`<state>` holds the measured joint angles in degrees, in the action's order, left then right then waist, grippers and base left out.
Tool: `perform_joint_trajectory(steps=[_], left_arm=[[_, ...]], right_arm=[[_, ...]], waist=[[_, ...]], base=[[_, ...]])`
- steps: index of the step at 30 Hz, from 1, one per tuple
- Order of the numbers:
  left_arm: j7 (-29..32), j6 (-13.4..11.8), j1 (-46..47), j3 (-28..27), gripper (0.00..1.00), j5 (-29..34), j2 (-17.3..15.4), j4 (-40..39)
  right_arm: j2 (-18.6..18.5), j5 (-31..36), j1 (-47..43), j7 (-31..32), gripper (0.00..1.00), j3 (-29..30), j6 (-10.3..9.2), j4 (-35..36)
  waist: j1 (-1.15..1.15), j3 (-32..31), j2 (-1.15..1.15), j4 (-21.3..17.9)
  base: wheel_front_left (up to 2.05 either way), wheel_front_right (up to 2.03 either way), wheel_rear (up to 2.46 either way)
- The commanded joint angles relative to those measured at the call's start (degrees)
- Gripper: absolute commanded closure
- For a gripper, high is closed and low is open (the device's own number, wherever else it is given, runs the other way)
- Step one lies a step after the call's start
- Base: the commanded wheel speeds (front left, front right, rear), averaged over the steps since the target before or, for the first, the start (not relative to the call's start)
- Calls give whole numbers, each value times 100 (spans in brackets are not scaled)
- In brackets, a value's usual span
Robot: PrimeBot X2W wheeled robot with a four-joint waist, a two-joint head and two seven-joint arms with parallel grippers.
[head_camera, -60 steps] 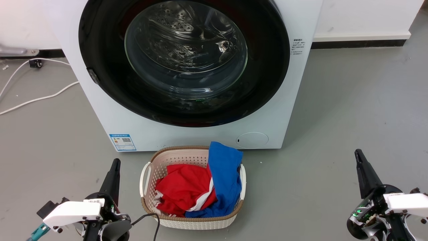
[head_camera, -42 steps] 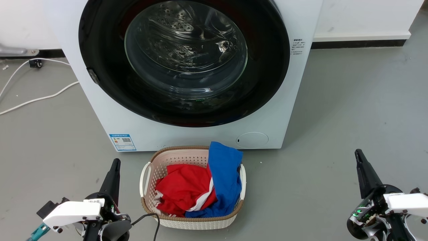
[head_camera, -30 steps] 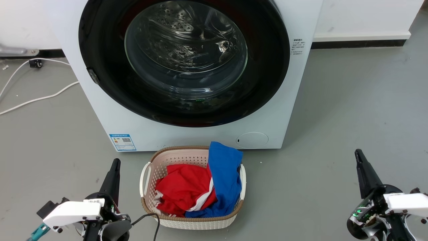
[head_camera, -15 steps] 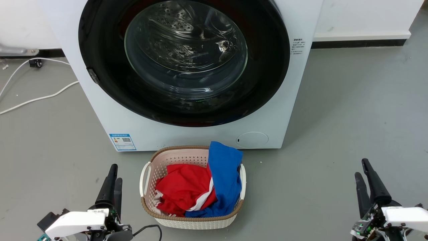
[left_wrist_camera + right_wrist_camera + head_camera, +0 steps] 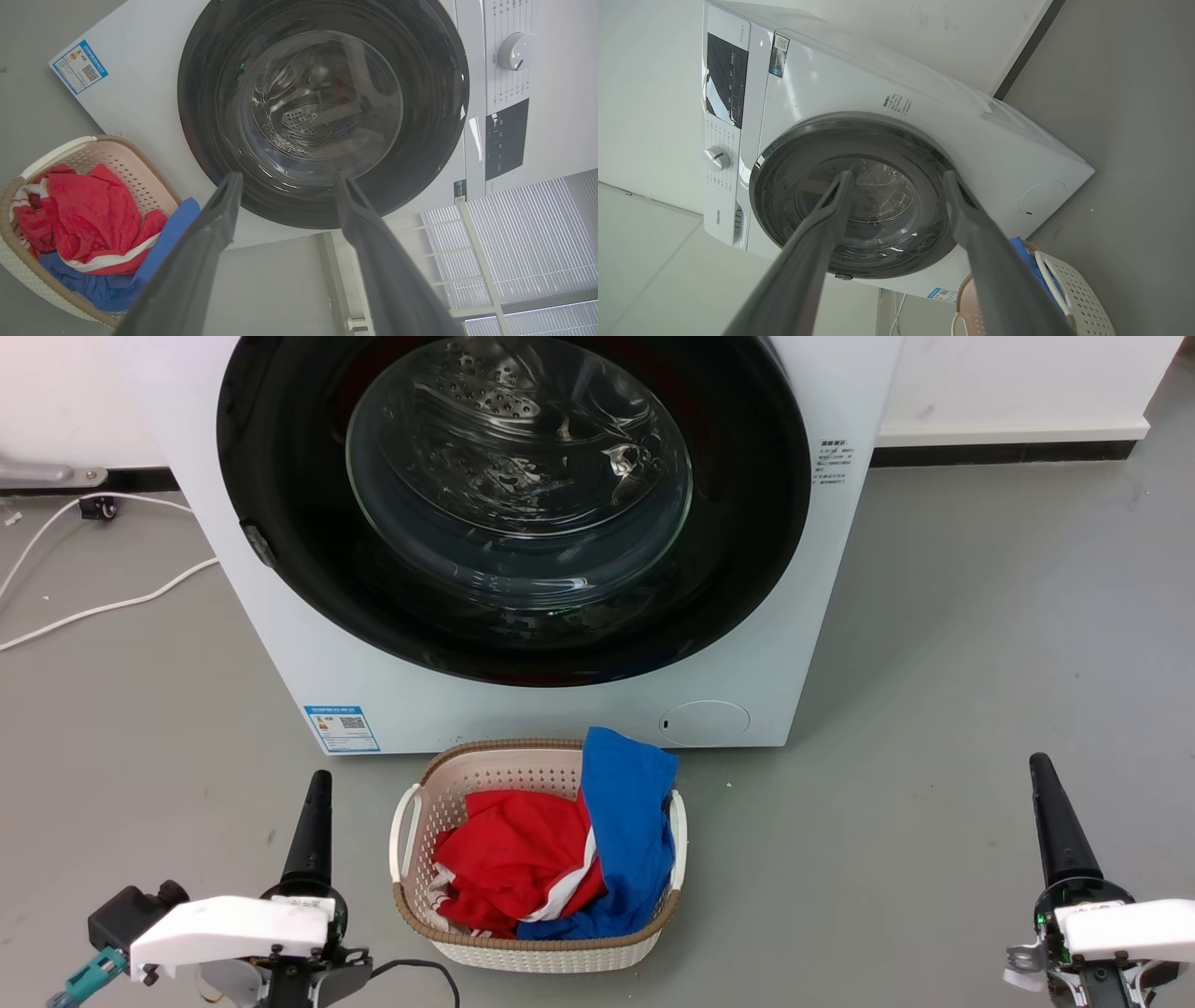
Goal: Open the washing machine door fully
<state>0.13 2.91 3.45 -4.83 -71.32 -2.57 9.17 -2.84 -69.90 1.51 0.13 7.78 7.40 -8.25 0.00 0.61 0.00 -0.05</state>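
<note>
Grey floor (image 5: 934,644) is being shown bare and wide on the robot's right of the washing machine (image 5: 280,653), out to the black skirting (image 5: 999,455) under the white wall (image 5: 1008,383). On the left side a white cable (image 5: 93,611) is being trailed across it.

The washing machine door (image 5: 756,569) is being shown shut, its black ring lying flush on the white front and spanning nearly the full width (top edge cut off in the head view). A small grey tab (image 5: 260,546) is being seen at its left edge. Below the door's lower right edge a round white flap (image 5: 705,723) is being shown, and a blue label (image 5: 341,728) at the front's lower left corner.

A laundry basket (image 5: 485,747) is being shown on the floor just in front of the machine's bottom edge, under the door. A red cloth (image 5: 504,854) is lying inside and a blue cloth (image 5: 630,821) is being draped over its far right rim.

The left gripper (image 5: 319,779) is being held low at the basket's left, near it but apart, pointing at the machine. Its fingers (image 5: 219,210) are being held wide apart around nothing. The right gripper (image 5: 1039,767) is being held well out to the right over bare floor, its fingers (image 5: 831,205) likewise spread wide and gripping nothing. Both are being held well short of the door.
</note>
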Motion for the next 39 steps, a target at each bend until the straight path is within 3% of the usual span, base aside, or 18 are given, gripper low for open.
perform_joint_trajectory(steps=[1, 12, 21, 39], left_arm=[[-60, -54, 35, 25, 0, 240, -20, -166], [-300, -309, -59, 279, 0, 1752, -23, -368], [-475, -456, -124, 492, 0, 2695, -77, -391], [-772, -658, -194, 931, 0, 3892, -223, -517]], right_arm=[[-18, 265, 34, -58, 0, -12, 9, 180], [-17, 1848, -148, -298, 0, -155, 9, 510], [-16, 2771, -281, -476, 0, -218, 10, 657], [-14, 4154, -486, -771, 0, -266, 11, 905]], waist=[[0, 2, 0, 1], [0, 3, 0, 11], [0, 0, 0, 14], [0, 7, 0, 20]], base=[[0, 0, 0], [0, 0, 0], [0, 0, 0], [0, 0, 0]])
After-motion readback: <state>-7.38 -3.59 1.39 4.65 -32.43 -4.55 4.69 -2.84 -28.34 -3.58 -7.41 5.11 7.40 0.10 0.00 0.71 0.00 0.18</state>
